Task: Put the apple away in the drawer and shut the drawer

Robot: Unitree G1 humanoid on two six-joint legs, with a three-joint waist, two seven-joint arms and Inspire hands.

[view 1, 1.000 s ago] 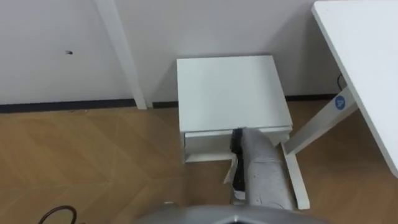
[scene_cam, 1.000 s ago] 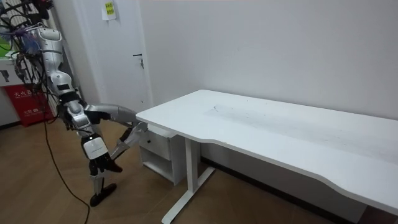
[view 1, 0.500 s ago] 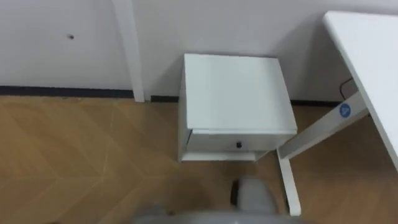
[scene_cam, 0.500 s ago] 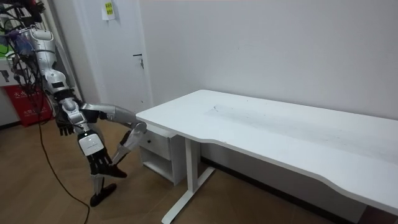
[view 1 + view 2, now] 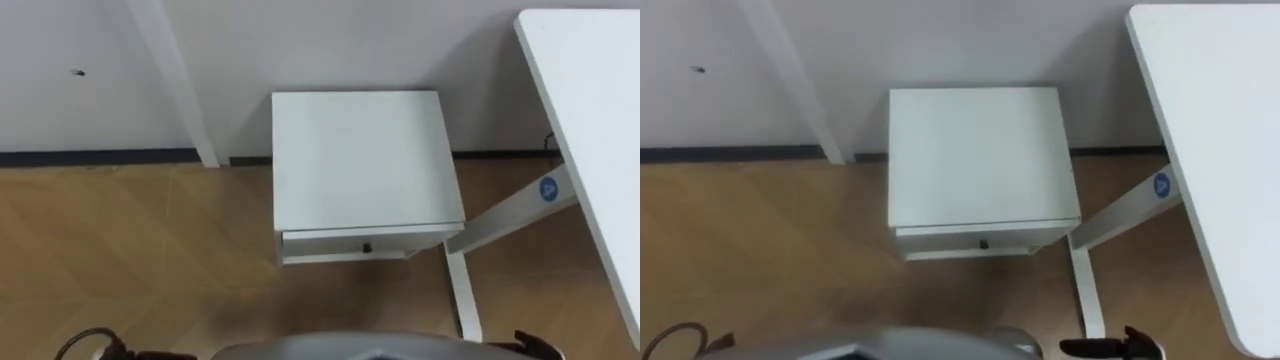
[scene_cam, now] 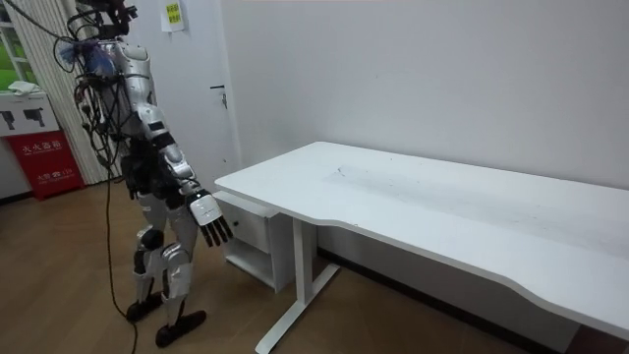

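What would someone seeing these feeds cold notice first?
The small white cabinet stands against the wall just past the end of the desk, and its drawer is shut. In the room view the robot stands upright in front of it, and its right hand hangs open with fingers spread, holding nothing.

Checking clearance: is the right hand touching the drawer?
Apart. The right eye view shows bare floor between the right hand, low at the right edge, and the shut drawer.
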